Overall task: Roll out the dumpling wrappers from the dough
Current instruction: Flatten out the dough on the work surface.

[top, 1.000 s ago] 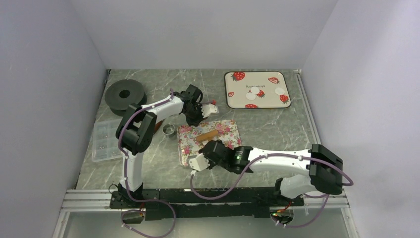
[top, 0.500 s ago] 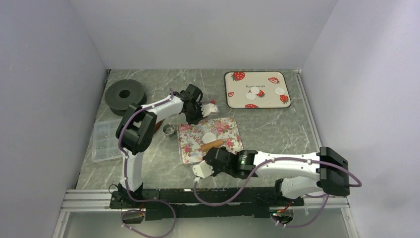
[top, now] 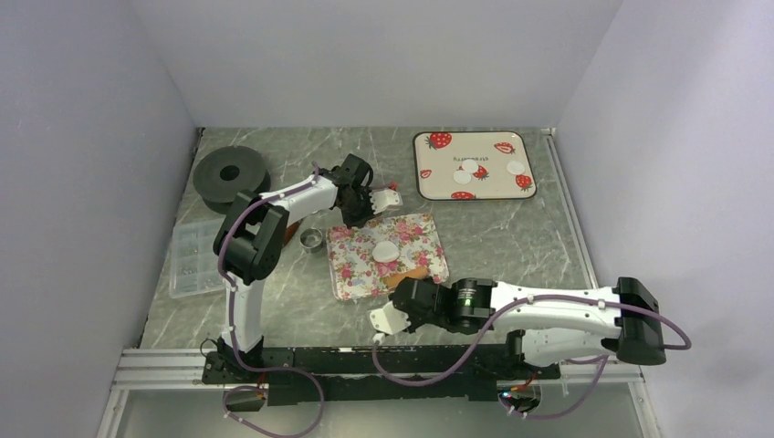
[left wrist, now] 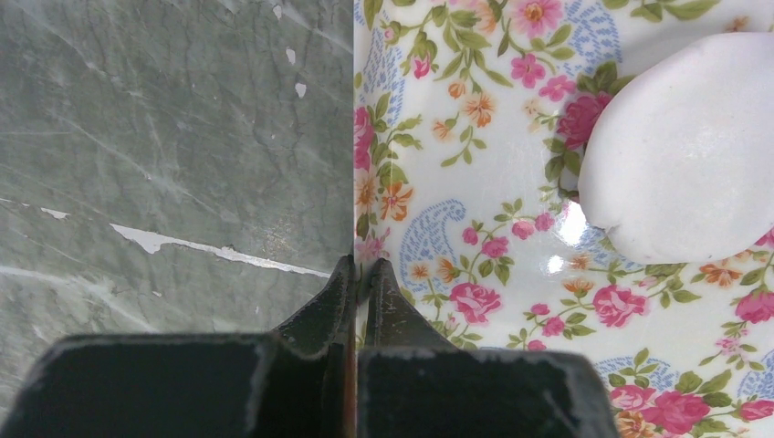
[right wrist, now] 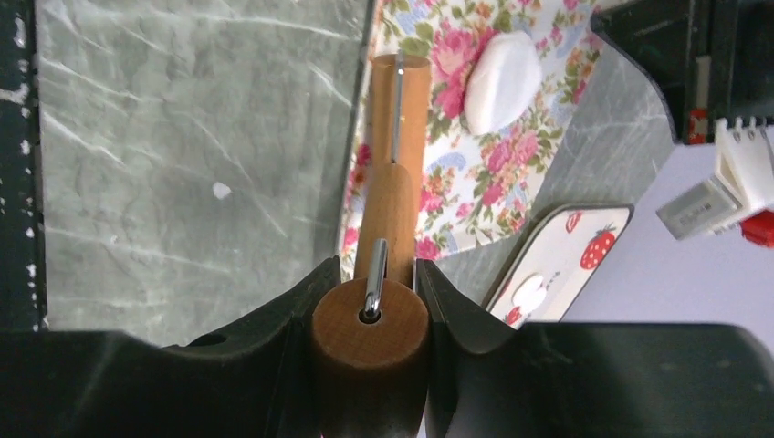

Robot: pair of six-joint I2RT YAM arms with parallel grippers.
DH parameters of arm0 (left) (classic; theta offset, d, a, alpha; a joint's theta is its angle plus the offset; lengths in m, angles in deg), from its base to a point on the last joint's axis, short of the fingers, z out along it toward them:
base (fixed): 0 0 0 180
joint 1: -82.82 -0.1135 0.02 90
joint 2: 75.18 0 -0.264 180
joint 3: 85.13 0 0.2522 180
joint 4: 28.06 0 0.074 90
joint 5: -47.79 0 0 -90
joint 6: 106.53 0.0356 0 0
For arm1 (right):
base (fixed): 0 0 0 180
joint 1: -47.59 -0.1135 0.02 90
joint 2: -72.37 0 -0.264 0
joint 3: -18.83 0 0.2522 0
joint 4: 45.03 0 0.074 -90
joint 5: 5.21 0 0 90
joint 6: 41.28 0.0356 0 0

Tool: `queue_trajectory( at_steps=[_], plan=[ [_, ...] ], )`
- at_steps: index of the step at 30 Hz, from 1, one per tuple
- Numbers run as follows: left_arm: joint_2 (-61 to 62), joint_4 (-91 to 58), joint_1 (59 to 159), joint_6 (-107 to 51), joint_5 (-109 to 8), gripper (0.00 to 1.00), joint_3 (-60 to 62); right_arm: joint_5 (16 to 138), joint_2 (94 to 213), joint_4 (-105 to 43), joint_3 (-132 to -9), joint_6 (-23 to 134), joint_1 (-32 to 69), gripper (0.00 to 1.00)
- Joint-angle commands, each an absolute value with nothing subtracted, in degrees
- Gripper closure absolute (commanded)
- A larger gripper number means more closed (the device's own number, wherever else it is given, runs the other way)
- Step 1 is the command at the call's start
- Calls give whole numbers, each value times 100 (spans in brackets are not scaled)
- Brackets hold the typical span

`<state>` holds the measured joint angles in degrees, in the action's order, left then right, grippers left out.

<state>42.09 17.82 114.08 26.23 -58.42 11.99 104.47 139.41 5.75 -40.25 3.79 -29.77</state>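
A flattened white lump of dough (top: 386,251) (left wrist: 685,155) (right wrist: 502,80) lies on the floral tray (top: 351,274). My right gripper (top: 413,294) (right wrist: 374,274) is shut on the handle of a wooden rolling pin (right wrist: 394,173), whose roller (top: 417,272) rests at the tray's near edge, short of the dough. My left gripper (top: 360,217) (left wrist: 360,265) is shut on the floral tray's far-left rim (left wrist: 355,137). Three dumpling wrappers, white discs (top: 468,167), sit on the strawberry tray (top: 429,182); two of these wrappers (right wrist: 532,290) show in the right wrist view.
A small metal ring cutter (top: 313,239) stands left of the floral tray. A black spool (top: 230,173) sits at the back left, and a clear compartment box (top: 192,255) lies along the left side. Walls close in three sides.
My right arm has drawn the rolling pin toward the near edge, off the dough, which now shows uncovered. The left arm has not moved.
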Motion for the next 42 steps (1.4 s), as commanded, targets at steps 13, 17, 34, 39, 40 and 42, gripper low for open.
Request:
queue_trajectory(
  at_steps=[13, 17, 34, 39, 40, 42],
  plan=[
    [4841, 2352, 11560, 2732, -5825, 100, 792, 9627, 14655, -908, -5215, -1136, -1500, 100],
    [4839, 2365, 11565, 2724, -5830, 100, 803, 9364, 15001, -859, -4956, -1164, -1497, 100],
    [4845, 2367, 11568, 2724, -5774, 100, 797, 9599, 15350, -275, -4227, -886, -1730, 100],
    [4803, 2348, 11569, 2754, -5789, 100, 754, 9831, 14865, 126, -3970, -674, -1975, 100],
    [4808, 2354, 11569, 2758, -5805, 100, 766, 9893, 14717, 286, -3902, -540, -2035, 100],
    [4815, 2375, 11563, 2767, -5820, 100, 792, 9914, 14552, 375, -3786, -413, -2087, 100]
  ],
)
